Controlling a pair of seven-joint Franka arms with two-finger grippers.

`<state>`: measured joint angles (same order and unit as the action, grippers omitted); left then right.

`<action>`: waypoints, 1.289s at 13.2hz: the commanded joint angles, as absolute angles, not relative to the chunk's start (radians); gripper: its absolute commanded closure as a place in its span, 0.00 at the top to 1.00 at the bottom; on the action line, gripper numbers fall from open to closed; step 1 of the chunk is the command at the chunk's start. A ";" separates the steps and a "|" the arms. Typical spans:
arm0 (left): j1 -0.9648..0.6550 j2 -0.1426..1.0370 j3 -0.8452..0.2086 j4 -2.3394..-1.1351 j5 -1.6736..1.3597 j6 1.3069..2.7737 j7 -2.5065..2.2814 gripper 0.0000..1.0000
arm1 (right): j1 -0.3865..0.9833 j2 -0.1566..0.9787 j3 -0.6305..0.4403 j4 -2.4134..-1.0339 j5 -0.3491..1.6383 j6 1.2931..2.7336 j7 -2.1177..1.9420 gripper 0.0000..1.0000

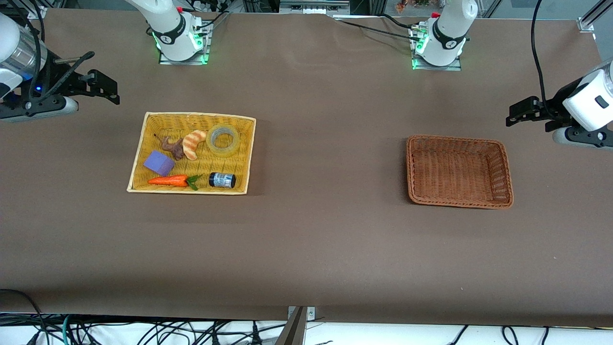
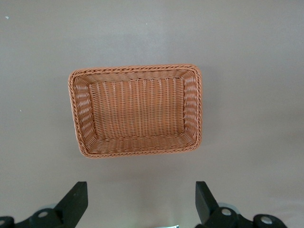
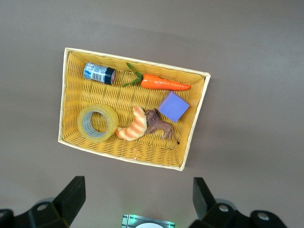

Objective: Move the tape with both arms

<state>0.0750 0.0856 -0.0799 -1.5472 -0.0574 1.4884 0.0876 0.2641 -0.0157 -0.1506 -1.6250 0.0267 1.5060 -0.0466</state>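
My right pincer [image 1: 103,88] hung in the air at the right arm's end of the worktop [image 1: 306,249], fingers apart, nothing between them. My left pincer [image 1: 519,115] hung at the left arm's end, fingers likewise apart and empty.

From the right pincer outward: the yellow basket [image 3: 71,137] lay below it on the worktop, toward the table's middle. The tape [image 3: 98,123] lay flat inside, hollow centre up, in the basket corner toward the bases and the table's middle. Touching or just beside it sat a toy croissant [image 3: 133,127], then a brown toy animal [image 3: 159,124], a purple block [image 3: 173,106], a toy carrot [image 3: 164,84] and a small dark jar [image 3: 99,73].

From the left pincer outward: a brown wicker basket [image 2: 80,114] lay below it, nothing in it.

Judgement: no step begun; the tape untouched. First step would be the pickup, and the right arm stood closest. The next move called for lowering over the ring, one finger in the hollow, one outside the wall on the side away from the croissant. Handover to the left pincer likely to follow.
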 commanded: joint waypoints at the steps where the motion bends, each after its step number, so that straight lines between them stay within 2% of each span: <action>1: 0.078 0.097 -0.078 -1.519 -0.087 1.468 0.109 1.00 | 0.262 -0.038 -0.146 -1.654 0.021 1.513 -0.052 1.00; 4: 0.078 0.097 -0.078 -1.519 -0.087 1.468 0.110 1.00 | 0.262 -0.037 -0.144 -1.655 0.020 1.514 -0.045 1.00; 8: 0.078 0.097 -0.078 -1.519 -0.087 1.468 0.110 1.00 | 0.262 -0.026 -0.049 -1.820 0.023 1.701 0.067 1.00; 10: 0.078 0.097 -0.078 -1.519 -0.087 1.468 0.110 1.00 | 0.262 -0.008 -0.011 -1.919 0.025 1.831 0.130 1.00; 14: 0.078 0.097 -0.078 -1.519 -0.087 1.468 0.110 1.00 | 0.264 0.018 0.061 -2.202 0.026 2.197 0.202 1.00; 17: 0.078 0.097 -0.078 -1.519 -0.087 1.468 0.112 1.00 | 0.265 0.083 0.084 -2.331 0.026 2.400 0.251 1.00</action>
